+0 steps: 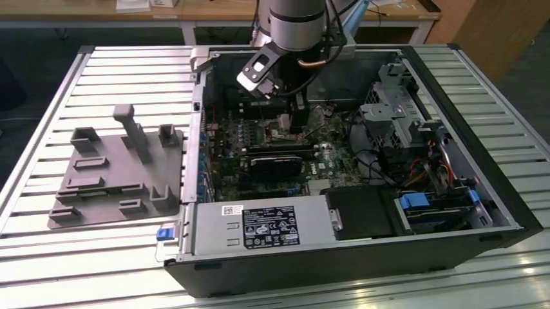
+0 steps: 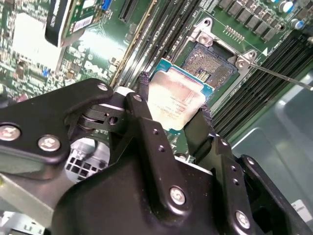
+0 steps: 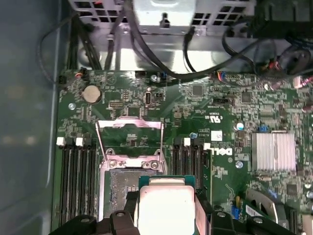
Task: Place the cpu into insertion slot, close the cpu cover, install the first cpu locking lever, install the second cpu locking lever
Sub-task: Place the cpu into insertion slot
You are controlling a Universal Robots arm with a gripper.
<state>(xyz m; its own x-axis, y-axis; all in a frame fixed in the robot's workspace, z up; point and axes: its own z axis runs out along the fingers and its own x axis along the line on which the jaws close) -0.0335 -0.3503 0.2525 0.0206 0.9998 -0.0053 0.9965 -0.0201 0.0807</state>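
In the exterior view a silver-and-black robot arm [image 1: 297, 26] reaches down from twelve o'clock into an open black tower computer case [image 1: 344, 270]. The case lies on a slatted metal table [image 1: 51, 257]. A grey moulded fixture plate [image 1: 112, 187] lies at nine o'clock of the case. A silvery box-shaped power supply [image 1: 249, 228] sits at six o'clock of the green circuit board [image 1: 335, 170].

In both wrist views the black two-fingered gripper [image 2: 173, 102] [image 3: 166, 211] is clamped on the cpu [image 2: 178, 98] [image 3: 166, 203], a small flat square chip with a silvery-beige metal top. Its fingers [image 2: 142, 95] press on two opposite edges of the chip.

The chip hangs over the board at the edge of the insertion slot [image 2: 210, 66] [image 3: 122, 191], a small square socket with a silvery rim. The chip is not seated, and the socket's dark recessed centre lies mostly bare. How high the chip hangs above the socket cannot be told.

In the first wrist view the cpu cover [image 3: 129, 122], a thin silvery square frame with a window, stands raised off the socket. In the second wrist view a thin wire locking lever [image 2: 283, 78] angles away from a corner of the socket.
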